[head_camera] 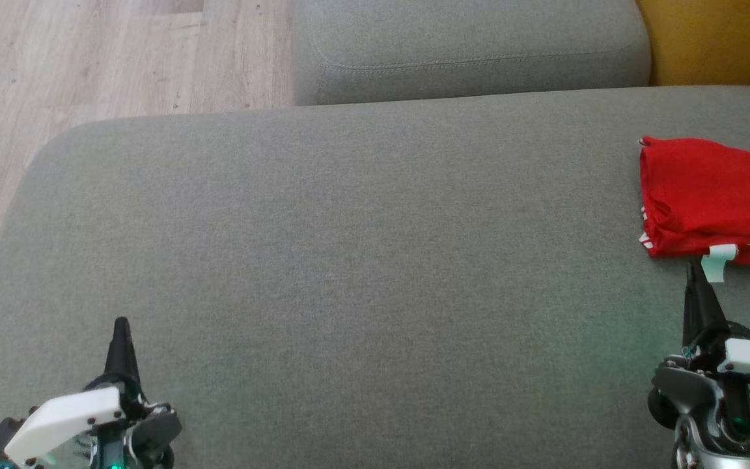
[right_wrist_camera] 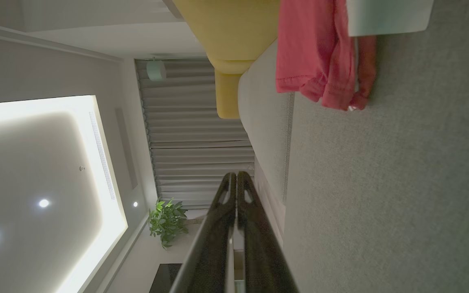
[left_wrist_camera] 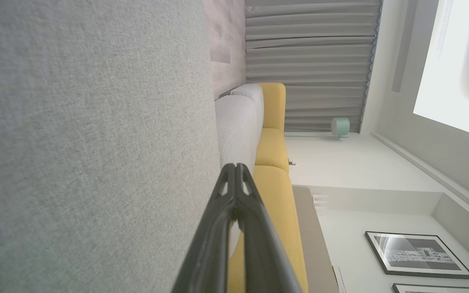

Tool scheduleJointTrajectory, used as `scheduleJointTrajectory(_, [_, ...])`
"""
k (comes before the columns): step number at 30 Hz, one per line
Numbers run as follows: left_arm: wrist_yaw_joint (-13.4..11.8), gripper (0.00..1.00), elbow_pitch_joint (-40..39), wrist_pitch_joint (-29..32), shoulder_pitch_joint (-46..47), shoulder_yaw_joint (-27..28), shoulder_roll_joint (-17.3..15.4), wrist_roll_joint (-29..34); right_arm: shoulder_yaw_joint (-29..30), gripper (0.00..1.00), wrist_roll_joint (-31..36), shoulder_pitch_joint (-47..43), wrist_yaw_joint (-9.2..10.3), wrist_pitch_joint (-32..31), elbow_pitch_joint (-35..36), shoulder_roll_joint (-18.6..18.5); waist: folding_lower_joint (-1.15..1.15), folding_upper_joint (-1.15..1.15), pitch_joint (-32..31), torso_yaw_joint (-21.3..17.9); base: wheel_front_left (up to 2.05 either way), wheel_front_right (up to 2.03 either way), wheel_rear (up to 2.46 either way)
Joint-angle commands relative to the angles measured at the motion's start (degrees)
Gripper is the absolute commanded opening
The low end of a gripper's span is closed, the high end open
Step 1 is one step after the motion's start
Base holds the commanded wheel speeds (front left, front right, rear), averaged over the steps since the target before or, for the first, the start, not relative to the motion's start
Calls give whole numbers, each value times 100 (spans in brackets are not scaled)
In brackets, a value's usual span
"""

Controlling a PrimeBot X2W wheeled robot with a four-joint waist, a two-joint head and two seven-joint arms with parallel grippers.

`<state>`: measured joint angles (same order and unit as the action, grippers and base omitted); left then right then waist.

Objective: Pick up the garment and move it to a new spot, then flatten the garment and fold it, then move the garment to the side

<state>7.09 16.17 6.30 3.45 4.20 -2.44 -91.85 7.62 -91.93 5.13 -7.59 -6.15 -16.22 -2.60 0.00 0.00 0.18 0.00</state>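
A red garment [head_camera: 713, 195] with white trim lies folded on the grey sofa seat [head_camera: 349, 260] at the far right edge of the head view; it also lies on the seat in the right wrist view [right_wrist_camera: 320, 57]. My right gripper [head_camera: 693, 268] is shut and empty, its tip just short of the garment's near edge. In its own wrist view the right gripper [right_wrist_camera: 234, 176] has both fingers pressed together. My left gripper [head_camera: 121, 322] sits at the lower left, far from the garment, shut on nothing. Its wrist view has the left gripper [left_wrist_camera: 235, 167] shut over the seat.
A second grey cushion [head_camera: 472, 49] lies behind the seat, with a yellow cushion [head_camera: 720, 39] at the back right. Wooden floor [head_camera: 88, 58] borders the seat's left and rear-left edge. Curtains [left_wrist_camera: 307, 65], framed pictures [left_wrist_camera: 417, 254] and a plant [right_wrist_camera: 167, 221] stand across the room.
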Motion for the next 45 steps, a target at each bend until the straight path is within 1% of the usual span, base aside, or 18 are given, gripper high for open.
scheduleJointTrajectory(1, [40, 0, -211, 24, 275, 238, -44, -26, -115, 0, -28, 105, 10, -29, 220, -36, 0, 0, 0, 0, 0, 0, 0])
scheduleJointTrajectory(45, [40, 0, -212, 22, 274, 236, -43, -28, -109, 0, -23, 106, 10, -35, 220, -32, 0, 0, 0, 0, 0, 0, 0])
